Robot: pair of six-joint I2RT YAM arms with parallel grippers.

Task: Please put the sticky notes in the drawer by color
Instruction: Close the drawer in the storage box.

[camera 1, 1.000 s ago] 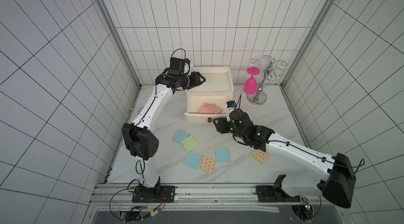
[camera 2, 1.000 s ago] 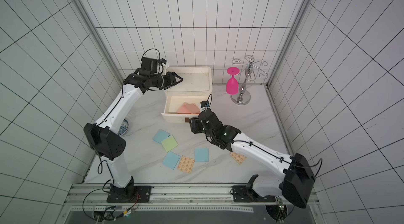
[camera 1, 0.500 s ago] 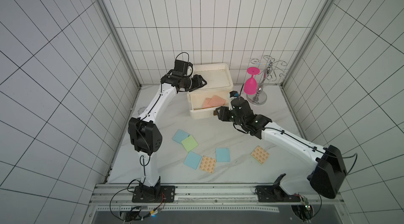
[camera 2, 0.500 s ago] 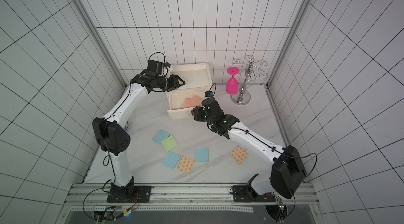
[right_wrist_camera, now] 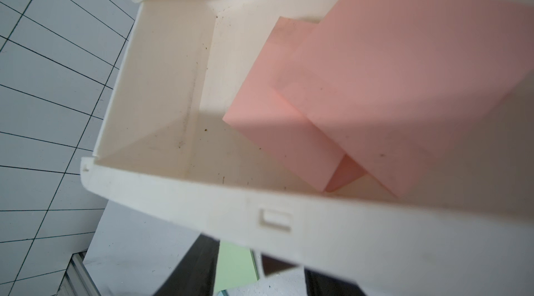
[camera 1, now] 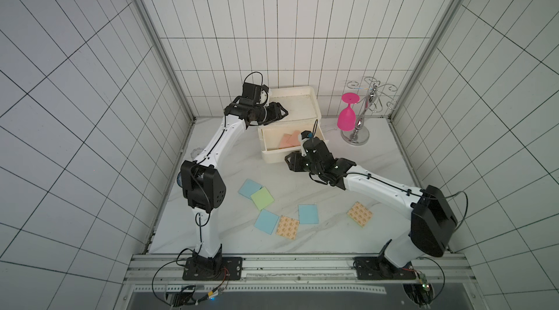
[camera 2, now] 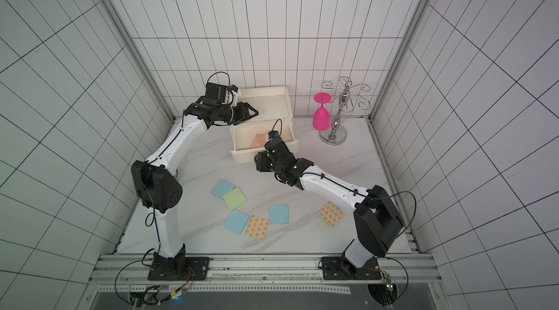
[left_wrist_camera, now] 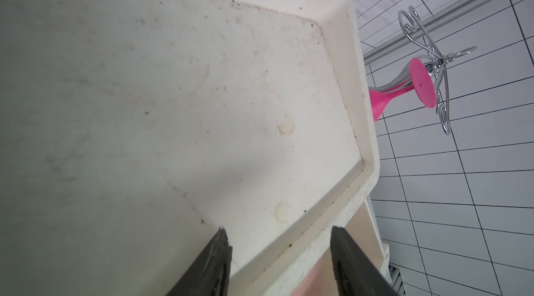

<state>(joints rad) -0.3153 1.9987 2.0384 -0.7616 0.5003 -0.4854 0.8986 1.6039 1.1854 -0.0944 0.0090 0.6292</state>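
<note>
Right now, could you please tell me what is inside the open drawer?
Salmon-pink sticky notes lie overlapped in the drawer: two plainly, plus a corner of a third beneath them. The rest of that third and the drawer floor under the pile are covered.

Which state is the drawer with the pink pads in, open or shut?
Open. The off-white plastic drawer stands pulled out from its boxy chest, with salmon-pink square paper pads lying uncovered inside.
</note>
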